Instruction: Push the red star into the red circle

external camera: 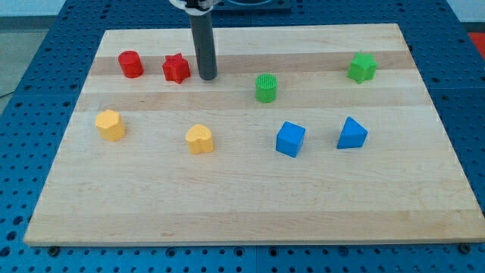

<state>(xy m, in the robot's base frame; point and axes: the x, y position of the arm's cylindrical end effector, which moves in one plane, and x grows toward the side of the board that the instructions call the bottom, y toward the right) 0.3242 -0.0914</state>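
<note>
The red star (176,68) lies near the view's top left on the wooden board (250,205). The red circle (130,64), a short cylinder, stands a little to its left with a small gap between them. My tip (207,77) is at the end of the dark rod, just to the right of the red star, close to it but with a narrow gap showing.
A green cylinder (266,88) and a green star-like block (362,67) sit to the right. Two yellow blocks (111,124) (200,139) lie lower left. A blue cube (289,139) and a blue triangular block (351,133) lie lower right.
</note>
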